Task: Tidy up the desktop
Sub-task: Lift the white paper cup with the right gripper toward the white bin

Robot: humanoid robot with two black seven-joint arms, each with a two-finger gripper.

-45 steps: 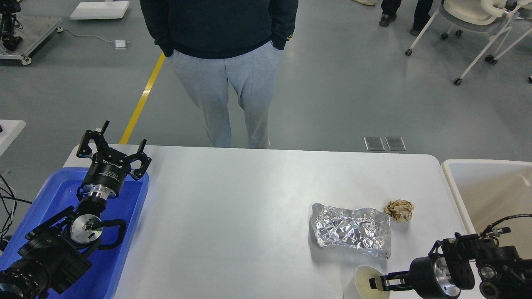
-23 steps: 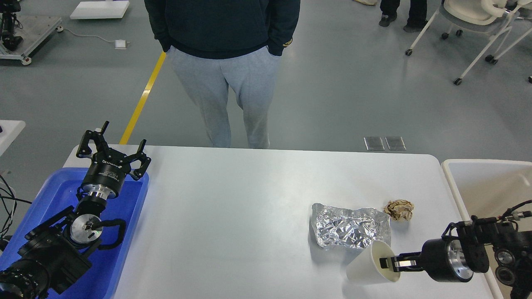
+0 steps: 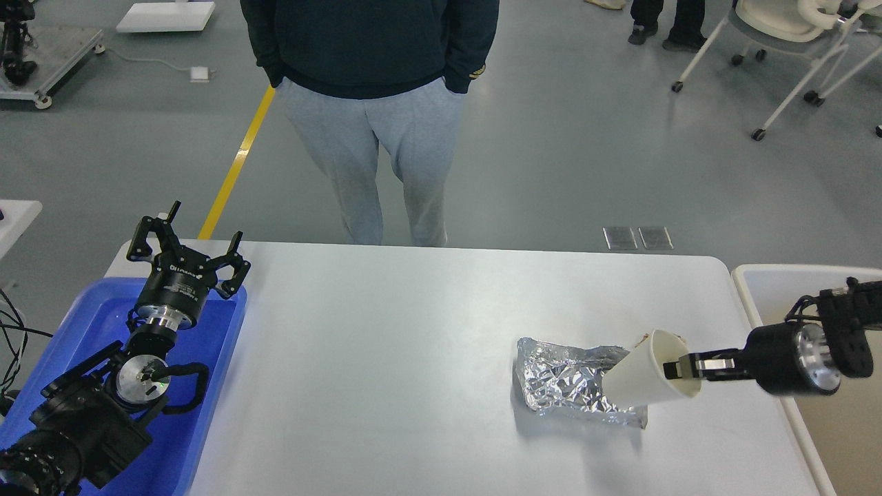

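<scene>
The white desktop (image 3: 386, 358) fills the middle of the head view. My right gripper (image 3: 679, 365) is shut on the rim of a white paper cup (image 3: 644, 379) and holds it tilted in the air above a crumpled foil bag (image 3: 558, 379) lying on the desktop's right part. A crumpled brown paper ball is mostly hidden behind the cup. My left gripper (image 3: 186, 241) is open and empty above the far end of a blue tray (image 3: 207, 386) at the left edge.
An off-white bin (image 3: 765, 289) with a beige inside stands just past the desktop's right edge. A person (image 3: 375, 103) stands at the far side of the table. Wheeled chairs (image 3: 778, 41) stand at the far right.
My right gripper has lifted the paper cup off the desktop's front edge and carried it up and to the right, over the foil bag. The left arm has not moved.
</scene>
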